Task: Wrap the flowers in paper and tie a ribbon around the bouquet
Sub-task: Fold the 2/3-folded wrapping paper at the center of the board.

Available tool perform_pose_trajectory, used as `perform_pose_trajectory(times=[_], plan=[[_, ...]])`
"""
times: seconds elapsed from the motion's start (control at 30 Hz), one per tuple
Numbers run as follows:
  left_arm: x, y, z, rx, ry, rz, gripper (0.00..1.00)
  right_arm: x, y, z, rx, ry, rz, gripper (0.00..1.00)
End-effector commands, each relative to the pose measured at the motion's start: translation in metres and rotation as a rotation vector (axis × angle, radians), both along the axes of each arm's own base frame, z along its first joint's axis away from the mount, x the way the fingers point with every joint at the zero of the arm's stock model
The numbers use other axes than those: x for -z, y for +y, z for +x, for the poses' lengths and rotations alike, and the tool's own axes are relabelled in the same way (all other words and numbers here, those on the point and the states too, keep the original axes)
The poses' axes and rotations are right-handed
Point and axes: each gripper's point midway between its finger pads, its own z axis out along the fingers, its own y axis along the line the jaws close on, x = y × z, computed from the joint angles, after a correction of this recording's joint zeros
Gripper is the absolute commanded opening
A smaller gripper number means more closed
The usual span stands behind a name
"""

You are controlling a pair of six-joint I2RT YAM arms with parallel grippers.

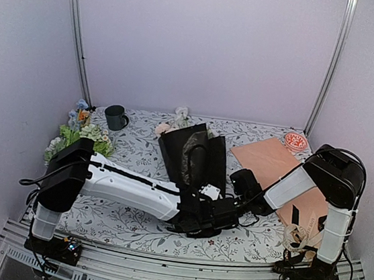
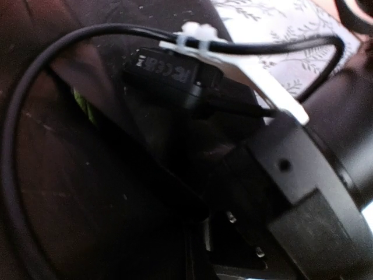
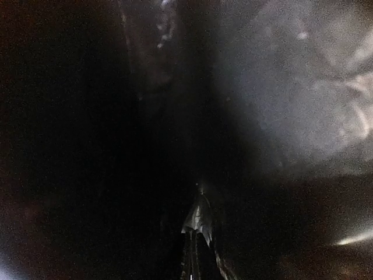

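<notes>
The black paper point(image 1: 195, 158) is rolled into a cone around the flowers, whose pale blooms point(image 1: 175, 122) stick out of its far end: the bouquet. Both grippers meet at the cone's near, narrow end. My left gripper point(image 1: 194, 222) is buried in dark paper folds, and its wrist view shows black paper point(image 2: 70, 192), a green stem point(image 2: 84, 108) and the right wrist's body point(image 2: 303, 175), with my jaws point(image 2: 201, 239) lost in shadow. My right gripper point(image 1: 216, 214) is shut, with a crumpled fold of paper point(image 3: 201, 213) pinched at its tips point(image 3: 193, 236). The cream ribbon point(image 1: 301, 237) lies by the right arm's base.
A peach sheet point(image 1: 279, 164) lies right of the cone with a black strap point(image 1: 298, 213) on it. A small red-and-white round thing point(image 1: 295, 141) sits at the back right. A dark green mug point(image 1: 116, 117) and a mixed flower bunch point(image 1: 80, 131) stand at the back left.
</notes>
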Motion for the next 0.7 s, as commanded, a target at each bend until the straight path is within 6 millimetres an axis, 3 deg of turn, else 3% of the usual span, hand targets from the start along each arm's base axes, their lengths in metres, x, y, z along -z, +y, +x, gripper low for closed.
perform_pose_trajectory(times=[0.0,0.2,0.5,0.67], plan=[[0.049,0.001,-0.022,0.228,0.114,0.192,0.0,-0.045,0.006,0.009,0.004,-0.034,0.144,0.0],[0.067,0.01,-0.023,0.284,0.156,0.201,0.0,-0.067,-0.006,0.022,0.108,-0.019,0.157,0.0],[0.085,0.024,-0.031,0.364,0.201,0.249,0.0,-0.08,-0.048,0.037,0.306,-0.016,0.13,0.0],[0.091,0.027,-0.03,0.39,0.208,0.259,0.0,-0.088,-0.055,0.042,0.347,-0.039,0.117,0.0]])
